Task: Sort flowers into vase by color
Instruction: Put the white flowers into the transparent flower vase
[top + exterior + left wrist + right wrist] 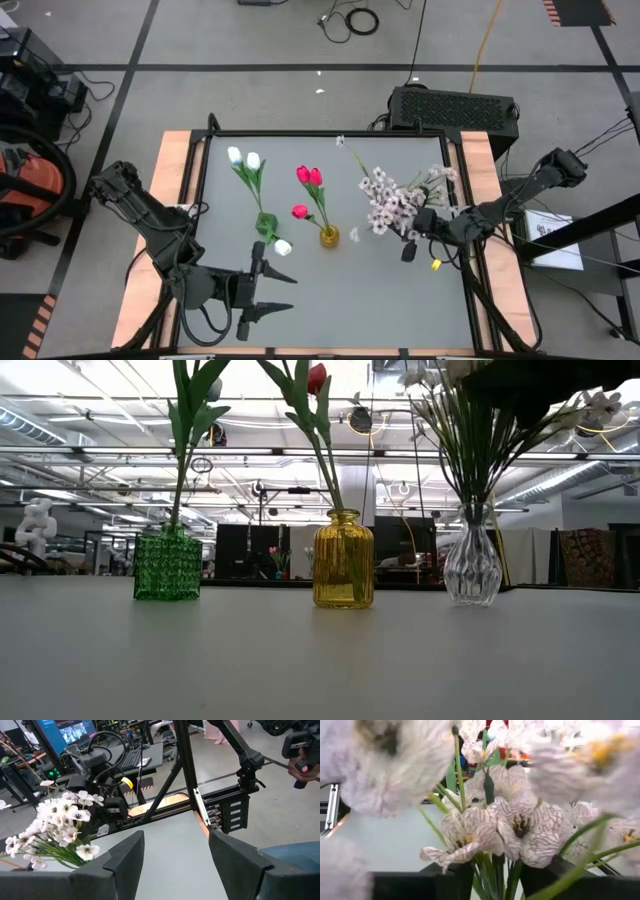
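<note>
up close, pale blossom spray (510,832) stems seemingly between right gripper (492,875) fingers

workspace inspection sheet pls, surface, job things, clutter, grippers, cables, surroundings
surface: grey table with wooden side rails
job's things: white tulips in green vase; red tulips in yellow vase; pale blossom sprays in clear vase
clutter: nothing seen
grippers: left gripper open, empty, at the table's near edge; right gripper among the blossom stems, grip unclear
cables: loose cables on the floor beyond the table
surroundings: black box behind the table; workshop room
</note>
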Action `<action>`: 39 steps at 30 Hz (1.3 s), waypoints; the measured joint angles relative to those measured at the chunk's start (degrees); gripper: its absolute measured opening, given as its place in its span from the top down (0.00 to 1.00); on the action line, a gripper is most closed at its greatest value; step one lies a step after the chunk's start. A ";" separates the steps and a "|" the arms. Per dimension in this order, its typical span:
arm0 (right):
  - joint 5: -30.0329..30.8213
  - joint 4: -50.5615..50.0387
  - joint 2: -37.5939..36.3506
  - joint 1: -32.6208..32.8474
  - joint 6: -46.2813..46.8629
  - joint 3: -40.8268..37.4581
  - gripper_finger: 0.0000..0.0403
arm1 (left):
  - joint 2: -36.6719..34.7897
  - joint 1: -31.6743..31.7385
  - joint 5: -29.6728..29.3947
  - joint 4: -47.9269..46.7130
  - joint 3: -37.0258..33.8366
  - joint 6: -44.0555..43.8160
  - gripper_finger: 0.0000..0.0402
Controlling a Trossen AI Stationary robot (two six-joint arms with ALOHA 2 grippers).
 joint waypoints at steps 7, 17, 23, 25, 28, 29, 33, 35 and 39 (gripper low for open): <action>-0.17 2.23 0.00 0.04 -0.03 0.04 0.63 | 0.00 -0.07 0.00 0.00 0.00 0.02 0.43; -0.10 3.68 -0.09 3.27 -0.28 0.09 0.47 | 0.00 -0.15 0.00 -0.21 0.00 0.07 0.43; 0.01 3.33 -0.09 4.78 -0.84 0.09 0.37 | 0.00 -0.94 0.01 -0.22 0.00 0.15 0.43; 0.05 1.99 -0.13 5.22 0.23 0.30 0.32 | 0.00 -1.27 0.00 -0.22 0.00 0.16 0.43; 0.20 -4.73 -0.13 5.91 3.75 2.37 0.23 | 0.00 -1.65 0.00 -0.22 0.00 0.17 0.43; 0.20 -7.36 -0.13 6.14 5.19 3.33 0.20 | 0.00 -1.67 0.00 -0.20 0.00 0.17 0.43; 0.14 -16.70 -0.13 7.80 10.68 7.57 0.08 | 0.00 -1.76 0.00 -0.20 0.00 0.22 0.43; 0.13 -20.90 -0.13 8.78 12.93 9.68 0.05 | 0.00 -1.76 0.00 -0.22 0.00 0.22 0.43; -0.10 -30.13 -0.13 10.51 17.84 13.71 0.02 | 0.00 -1.76 0.00 -0.20 0.00 0.22 0.43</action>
